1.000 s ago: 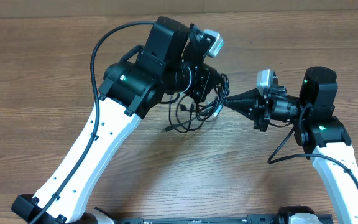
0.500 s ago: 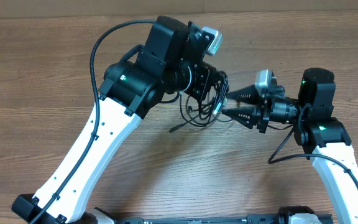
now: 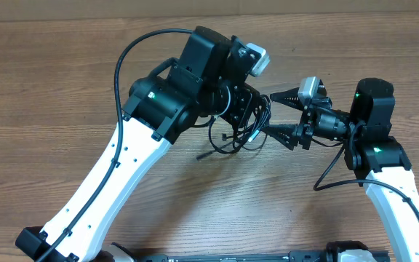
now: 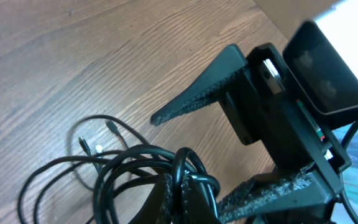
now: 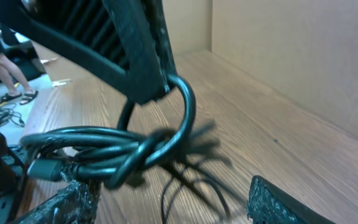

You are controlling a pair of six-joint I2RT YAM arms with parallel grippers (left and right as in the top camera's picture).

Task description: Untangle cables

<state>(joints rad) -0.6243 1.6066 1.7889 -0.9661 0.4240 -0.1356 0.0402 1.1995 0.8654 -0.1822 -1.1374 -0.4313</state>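
Note:
The cables [image 3: 233, 131] are thin black cords looped in a tangle, hanging from my left gripper [image 3: 257, 109] above the wooden table [image 3: 64, 87]. In the left wrist view the left gripper [image 4: 178, 180] is shut on one loop of the cables [image 4: 104, 168], and two small plug ends [image 4: 112, 126] hang above the wood. My right gripper [image 3: 271, 114] is open, one finger on each side of the bundle's right edge. The right wrist view shows the bundle [image 5: 104, 149] lying against my right gripper's [image 5: 173, 205] left finger, with the other finger well apart.
Bare wooden tabletop surrounds the tangle. A cardboard wall [image 5: 303, 56] stands along the table's far side. The left arm's thick black cable [image 3: 126, 58] arcs above its elbow. One loose cable end [image 3: 201, 153] hangs out to the left above the table.
My right gripper has gone from shut to open around the bundle's edge. The left gripper has shifted slightly back, keeping hold of the cables.

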